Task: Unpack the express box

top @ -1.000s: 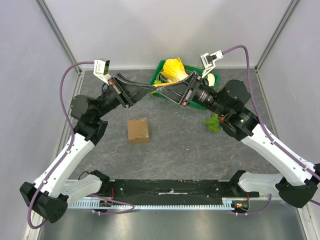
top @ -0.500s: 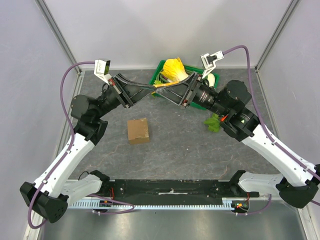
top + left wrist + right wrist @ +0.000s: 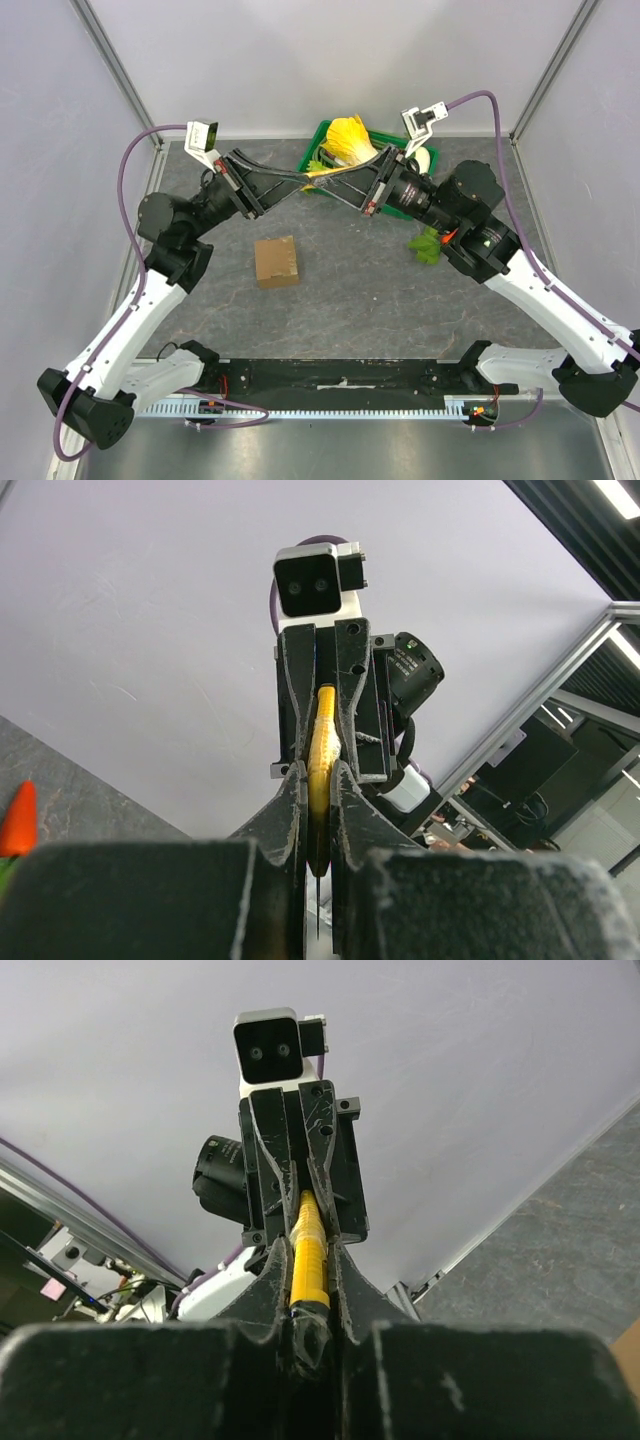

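Yellow, slim tool in both jaws' pinch by green crate [image 3: 322, 128], express box [image 3: 277, 261] well apart

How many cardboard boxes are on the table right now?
1: the express box lies on the table, left of centre, clear of the left hand and right hand, both shut on a yellow item. Others may be hidden.
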Controlling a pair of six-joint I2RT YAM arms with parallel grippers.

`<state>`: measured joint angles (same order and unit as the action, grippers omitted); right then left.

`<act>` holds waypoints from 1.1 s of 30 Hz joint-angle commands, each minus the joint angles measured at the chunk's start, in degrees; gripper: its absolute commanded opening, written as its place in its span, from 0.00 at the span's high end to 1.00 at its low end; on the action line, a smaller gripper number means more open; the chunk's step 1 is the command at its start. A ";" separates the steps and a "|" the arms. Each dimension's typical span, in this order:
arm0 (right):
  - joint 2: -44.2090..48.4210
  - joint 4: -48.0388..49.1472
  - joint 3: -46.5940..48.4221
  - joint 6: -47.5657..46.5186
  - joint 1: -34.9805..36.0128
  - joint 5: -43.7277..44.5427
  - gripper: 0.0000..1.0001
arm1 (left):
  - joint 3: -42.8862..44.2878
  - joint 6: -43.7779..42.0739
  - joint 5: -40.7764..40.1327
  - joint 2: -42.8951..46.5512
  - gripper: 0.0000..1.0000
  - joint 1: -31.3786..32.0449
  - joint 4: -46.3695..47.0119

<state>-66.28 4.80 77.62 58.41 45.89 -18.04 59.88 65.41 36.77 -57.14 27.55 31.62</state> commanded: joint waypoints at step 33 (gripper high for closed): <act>-3.32 -13.51 -12.67 -28.71 7.98 37.73 1.00 | -14.34 -25.24 -27.81 -2.79 0.11 -12.96 -60.01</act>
<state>-67.99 -13.78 67.26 32.99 51.03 14.33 48.01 43.44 10.39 -59.72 15.07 -33.54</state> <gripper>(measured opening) 0.139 0.894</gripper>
